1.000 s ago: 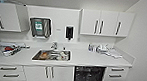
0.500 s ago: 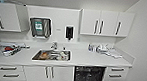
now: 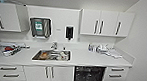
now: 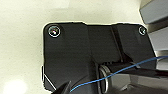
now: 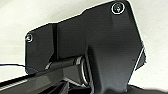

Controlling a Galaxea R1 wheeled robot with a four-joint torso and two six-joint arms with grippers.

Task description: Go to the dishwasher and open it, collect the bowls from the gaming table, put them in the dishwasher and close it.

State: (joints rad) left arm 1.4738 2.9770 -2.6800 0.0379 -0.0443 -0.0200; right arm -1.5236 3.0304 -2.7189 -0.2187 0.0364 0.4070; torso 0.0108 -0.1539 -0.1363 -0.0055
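Dishwasher (image 3: 89, 77): under the worktop, right of the sink cabinet doors; its dark interior with wire racks is exposed, so the door stands open.
Drawers (image 3: 114, 76): white, with bar handles, just right of the dishwasher; a second stack sits at far left.
Worktop (image 3: 93, 58): white, running wall to wall.
Sink (image 3: 52, 55): steel basin set into the worktop, left of the dishwasher, with items inside (too blurred to identify).
Dish rack (image 3: 3, 48): at the worktop's left end, holding crockery.
Small items (image 3: 102, 49): clustered near the back wall at right.
Wall fittings: paper-towel dispenser (image 3: 40, 27) and a dark soap dispenser (image 3: 69, 32) above the sink.
Upper cabinets (image 3: 105, 23): white, flanking the dispensers.
Left gripper: opening cannot be told.
Right gripper: opening cannot be told.
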